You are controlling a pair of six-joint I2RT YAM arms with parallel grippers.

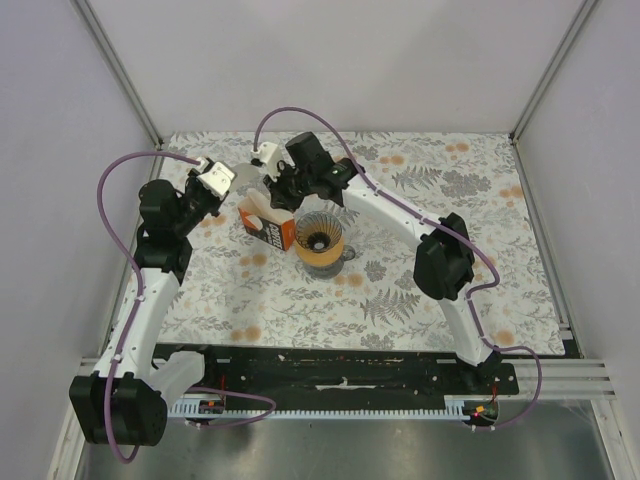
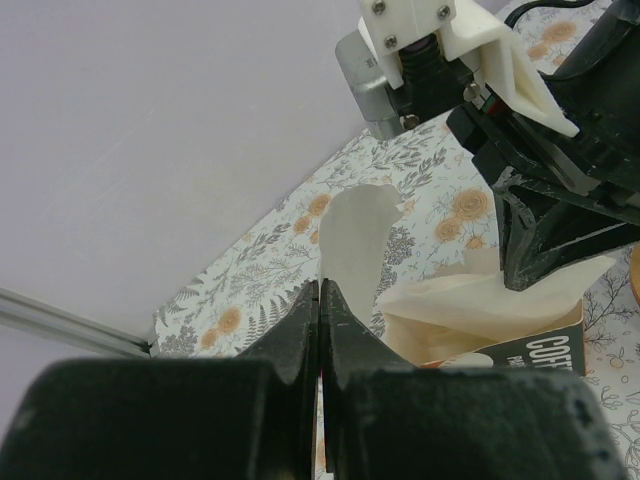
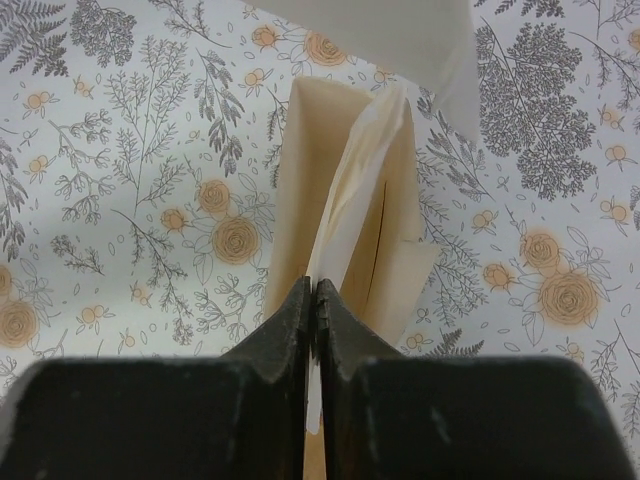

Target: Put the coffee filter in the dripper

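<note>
The grey ribbed dripper (image 1: 320, 240) stands upright on a glass jug, its cone empty. Just to its left is the orange carton (image 1: 270, 233) with cream papers. My left gripper (image 1: 228, 190) is left of the carton. In the left wrist view it (image 2: 320, 286) is shut on a thin white coffee filter (image 2: 355, 238) that stands up from the jaws. My right gripper (image 1: 276, 200) hangs over the carton's open top. In the right wrist view it (image 3: 315, 286) is shut on a cream paper (image 3: 360, 170) pulled up out of the carton (image 3: 300, 170).
The two grippers are close together over the carton (image 2: 530, 350), the right fingers (image 2: 520, 240) just right of the left's filter. A pale sheet (image 3: 390, 30) crosses the top of the right wrist view. Grey walls and a metal frame enclose the table (image 1: 420, 317).
</note>
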